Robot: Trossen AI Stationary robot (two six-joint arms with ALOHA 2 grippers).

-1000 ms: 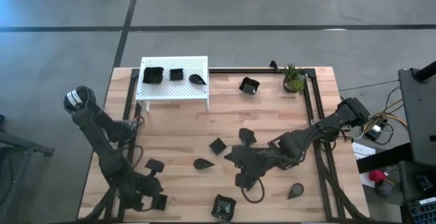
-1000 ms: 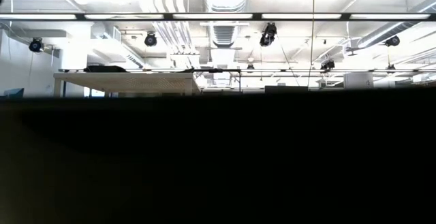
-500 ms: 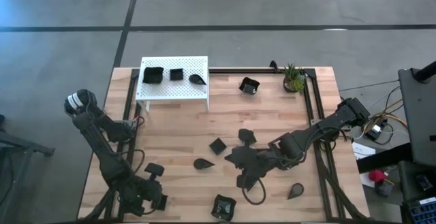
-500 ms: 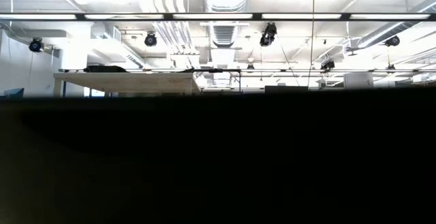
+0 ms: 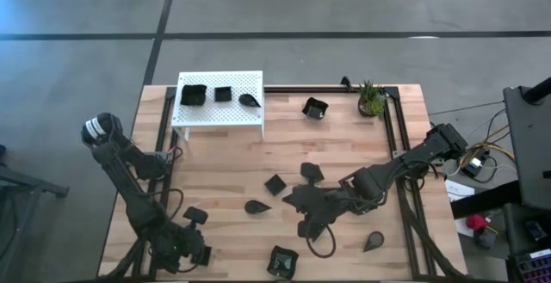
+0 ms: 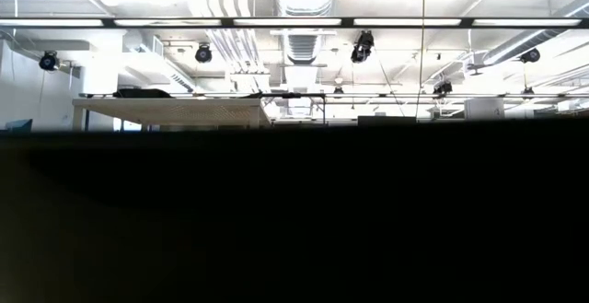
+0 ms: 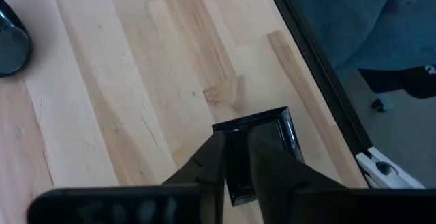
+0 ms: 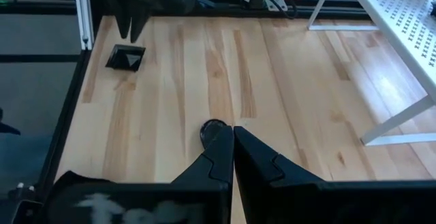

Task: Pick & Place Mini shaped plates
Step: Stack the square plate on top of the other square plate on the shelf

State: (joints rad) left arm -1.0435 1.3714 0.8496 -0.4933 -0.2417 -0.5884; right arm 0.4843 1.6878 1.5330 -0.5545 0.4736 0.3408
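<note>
My left gripper (image 7: 236,163) hovers at the near left of the table over a small square black plate (image 7: 262,149), which lies flat on the wood (image 5: 195,216). Its fingers are a narrow gap apart. My right gripper (image 8: 230,139) is shut and empty at mid-table (image 5: 294,200), its tips just short of a teardrop plate (image 8: 212,129) lying flat. Three plates (image 5: 222,94) rest on the white perforated platform (image 5: 219,115).
More black plates lie loose: a square one (image 5: 275,184), one by the right arm (image 5: 312,173), a teardrop (image 5: 374,242), a larger one at the near edge (image 5: 282,261) and one at the back (image 5: 315,107). A potted plant (image 5: 372,100) stands far right. Black rails edge the table.
My left gripper has shifted a little over the near left corner and now stands closer to the square plate. My right arm has kept still.
</note>
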